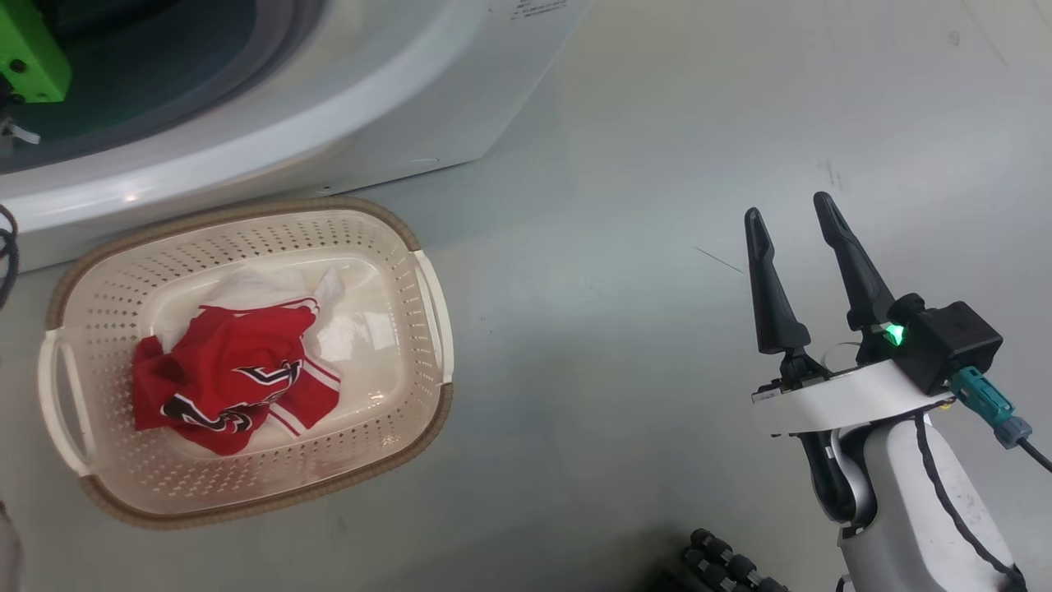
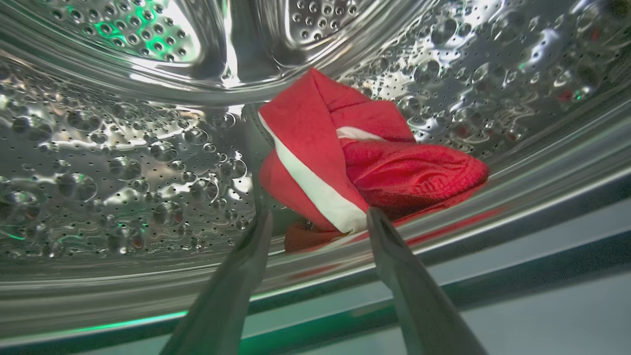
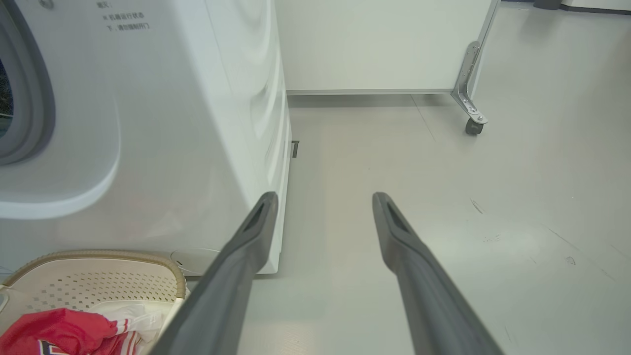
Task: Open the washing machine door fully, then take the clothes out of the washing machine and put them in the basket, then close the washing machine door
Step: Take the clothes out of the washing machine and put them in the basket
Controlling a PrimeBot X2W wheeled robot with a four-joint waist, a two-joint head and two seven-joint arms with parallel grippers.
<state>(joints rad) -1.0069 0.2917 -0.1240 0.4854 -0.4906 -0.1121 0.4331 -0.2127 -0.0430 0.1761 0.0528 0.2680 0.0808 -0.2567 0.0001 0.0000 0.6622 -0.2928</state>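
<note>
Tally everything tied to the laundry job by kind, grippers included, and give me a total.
Washing machine: 1
Basket: 1
Red garments: 2 (drum garment, basket jersey)
White fabric: 1, in the basket
Grippers: 2 (left gripper, right gripper)
Total: 7

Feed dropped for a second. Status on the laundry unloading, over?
Left tool open inside the drum, poised at a red garment. Right tool open, idle above the floor. Other clothes already in the basket. Nothing blocking.
</note>
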